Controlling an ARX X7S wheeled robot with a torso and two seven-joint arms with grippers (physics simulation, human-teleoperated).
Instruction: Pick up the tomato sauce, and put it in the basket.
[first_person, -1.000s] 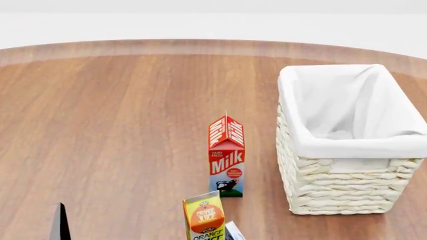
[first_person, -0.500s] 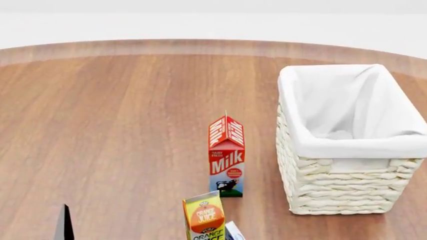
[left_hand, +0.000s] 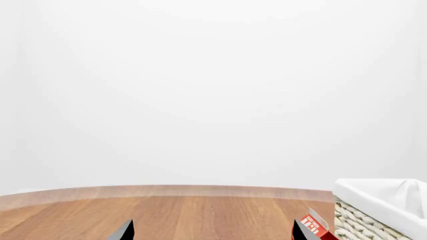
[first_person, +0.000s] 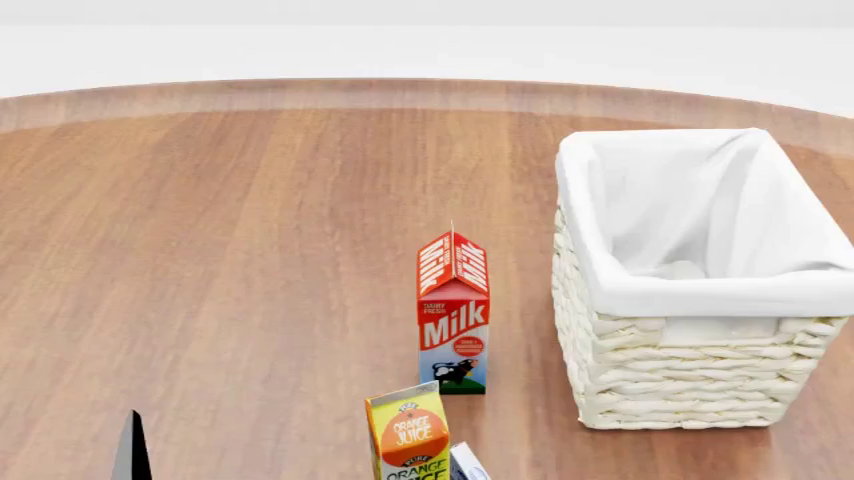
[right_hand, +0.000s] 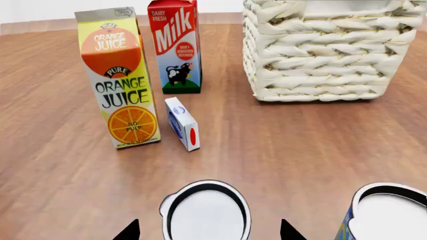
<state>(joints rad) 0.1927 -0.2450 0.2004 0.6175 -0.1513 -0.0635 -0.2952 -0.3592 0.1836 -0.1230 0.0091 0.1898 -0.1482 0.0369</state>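
In the right wrist view a can with a white top (right_hand: 205, 210) stands upright just below the camera. Its label is hidden; it seems to be the tomato sauce. My right gripper (right_hand: 208, 231) is open, with one dark fingertip on each side of that can, not touching it. The cream wicker basket (first_person: 681, 370) with white cloth lining stands at the right of the table, also in the right wrist view (right_hand: 320, 55) and the left wrist view (left_hand: 380, 210). My left gripper (left_hand: 212, 232) is open and empty above the wood; one of its fingertips (first_person: 130, 450) shows at the head view's lower left.
A milk carton (first_person: 454, 310) stands left of the basket, an orange juice carton (first_person: 408, 435) nearer me, and a small blue-and-white box (right_hand: 181, 123) beside it. A second can (right_hand: 390, 212) with a blue-and-yellow label stands next to the first. The table is round and wooden.
The left fingertip in the head view has drifted slightly right and down. Nothing else has moved.
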